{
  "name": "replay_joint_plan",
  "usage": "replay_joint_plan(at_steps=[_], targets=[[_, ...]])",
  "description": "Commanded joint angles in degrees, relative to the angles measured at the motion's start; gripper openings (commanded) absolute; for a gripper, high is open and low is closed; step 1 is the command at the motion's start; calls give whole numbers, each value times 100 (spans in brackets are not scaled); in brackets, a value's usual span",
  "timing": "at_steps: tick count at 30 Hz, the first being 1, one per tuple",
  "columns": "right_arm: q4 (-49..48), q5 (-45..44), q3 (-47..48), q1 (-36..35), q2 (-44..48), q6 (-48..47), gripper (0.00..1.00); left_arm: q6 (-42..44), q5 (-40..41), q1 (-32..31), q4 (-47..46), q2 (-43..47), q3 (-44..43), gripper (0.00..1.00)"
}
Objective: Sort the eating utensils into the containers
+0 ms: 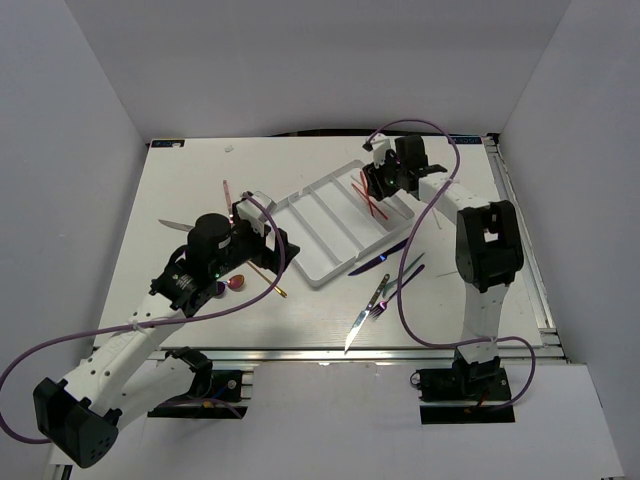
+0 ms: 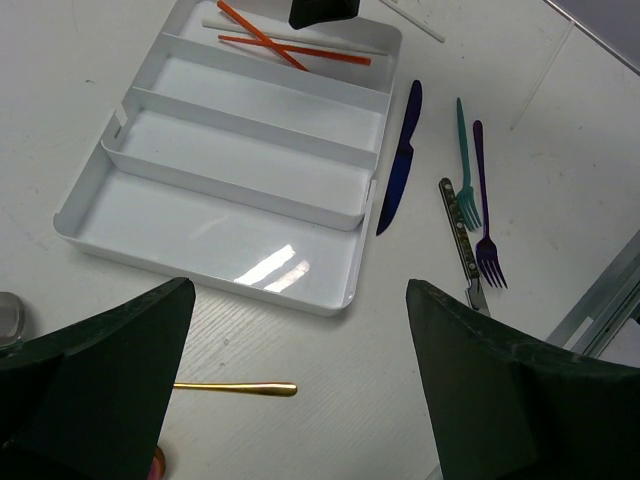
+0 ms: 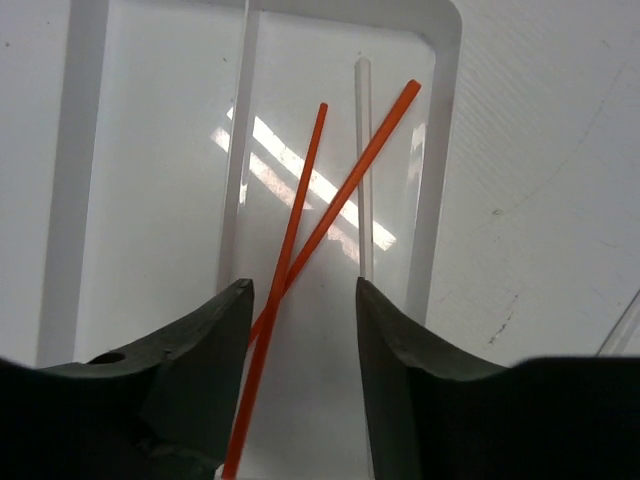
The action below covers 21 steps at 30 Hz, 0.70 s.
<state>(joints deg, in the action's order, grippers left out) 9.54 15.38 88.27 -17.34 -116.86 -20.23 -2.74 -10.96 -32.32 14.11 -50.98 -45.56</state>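
**Chopsticks (image 3: pixel 299 195) lie in the tray's (image 1: pixel 330 240) end compartment, other utensils loose on the surface (image 1: pixel 200 170)**

Two thin orange chopsticks lie crossed in the outermost compartment of the white tray, the one at its 2 o'clock end in the top view. A pale stick (image 3: pixel 363 150) lies in the same compartment, close to the outer wall.

The right gripper (image 3: pixel 303 300) hangs just above that compartment with its fingers (image 3: pixel 190 350) parted. One orange chopstick runs down through the gap, close along one finger. Whether it touches that finger cannot be told.

The left gripper (image 2: pixel 298 300) hovers off the tray's 8 o'clock side with its fingers (image 2: pixel 100 380) spread wide. The tray's near rim and a patch of surface show between them. A gold handle (image 2: pixel 240 387) lies flat on the surface below this gripper. A red spoon bowl (image 1: pixel 237 283) sits just beside the left arm.

Off the tray's 4 o'clock side, a blue knife (image 2: pixel 400 160) lies just beside the tray wall and roughly parallel to it. Farther out, a teal fork (image 2: pixel 465 165) and a purple fork (image 2: pixel 485 220) lie side by side. A patterned-handle knife (image 2: pixel 458 230) lies near them, and in the top view its silver blade points toward 7 o'clock.
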Motion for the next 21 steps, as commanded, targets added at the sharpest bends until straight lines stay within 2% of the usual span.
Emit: replay_joint_plan(at_steps=[1,3,5,6,7,8,9,10,11,14,16,17,21], targets=[[126,-114,358,38,417,-261,54,28,-55,15,-101,185,-23,98],[521,52,366,90,733,-463,57,2,-125,15,-93,220,-23,98],[1003,420,366,178,953,-1112,63,-42,-169,15,-93,290,-23,98],[1667,1014,288,309,1189,-1489,64,-60,-196,6,-93,317,-23,98],[2048,1298,192,389,1322,-2450,66,-86,-248,6,-93,369,-32,98],[2400,1484,69,451,1437,-2938,67,-95,-292,15,-101,396,-41,98],[3247,1634,-167,556,1629,-3500,68,-104,-345,6,-93,422,-32,98],[3621,1574,-335,609,1718,-4036,69,-104,-371,6,-101,483,-32,98],[3912,1469,-563,731,1893,-4964,69,-130,-398,6,-101,493,-32,98],[4284,732,-1679,1056,2288,-6277,71,-165,-503,15,-110,554,-41,98],[4049,309,-2328,1285,2483,-6703,73,-165,-547,6,-128,563,-32,98],[3977,108,-2471,1521,2623,-7096,74,-174,-565,15,-128,572,-32,98],[3731,-341,-2815,2059,2712,-7679,77,-183,-565,6,-128,563,-32,98]])
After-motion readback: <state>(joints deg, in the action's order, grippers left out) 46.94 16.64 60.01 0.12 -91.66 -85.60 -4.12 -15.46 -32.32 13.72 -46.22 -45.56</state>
